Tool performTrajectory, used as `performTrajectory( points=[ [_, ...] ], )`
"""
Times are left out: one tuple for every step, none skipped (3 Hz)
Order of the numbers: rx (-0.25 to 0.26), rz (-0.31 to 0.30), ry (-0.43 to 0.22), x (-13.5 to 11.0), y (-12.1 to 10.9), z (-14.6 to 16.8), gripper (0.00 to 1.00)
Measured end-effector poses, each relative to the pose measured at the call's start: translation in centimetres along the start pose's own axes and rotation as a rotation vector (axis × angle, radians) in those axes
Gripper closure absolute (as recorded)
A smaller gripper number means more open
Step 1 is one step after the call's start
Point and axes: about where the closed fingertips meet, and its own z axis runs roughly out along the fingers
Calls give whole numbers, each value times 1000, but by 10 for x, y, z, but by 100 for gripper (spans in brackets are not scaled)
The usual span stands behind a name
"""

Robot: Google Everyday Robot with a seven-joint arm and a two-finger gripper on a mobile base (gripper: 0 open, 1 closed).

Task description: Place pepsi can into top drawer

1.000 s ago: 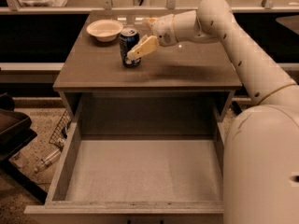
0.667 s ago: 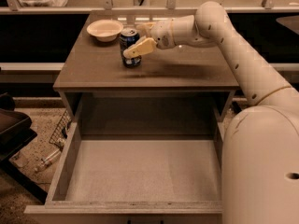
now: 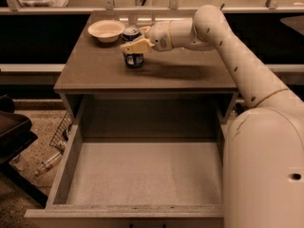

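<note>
The pepsi can stands upright on the cabinet top, just right of a cream bowl. My gripper reaches in from the right and is closing, with one finger across the front of the can and the other behind it. The can's middle is hidden by the front finger and its base rests on the wood. The top drawer is pulled fully out below the cabinet top, and its pale bottom holds nothing.
A cream bowl sits at the back left of the cabinet top, close to the can. My arm runs down the right side over the drawer's right wall. A wire rack and a bottle lie on the floor at the left.
My gripper has slid left, so the front finger now lies across the can instead of at its right side. The can has not moved.
</note>
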Motion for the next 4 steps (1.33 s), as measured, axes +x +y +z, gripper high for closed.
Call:
performTrajectory(
  points=[
    [-8, 0, 1, 0, 2, 6, 96],
    [-12, 0, 2, -1, 2, 8, 100],
    [2, -49, 21, -31, 16, 4, 100],
    [37, -109, 28, -67, 42, -14, 100]
  ],
)
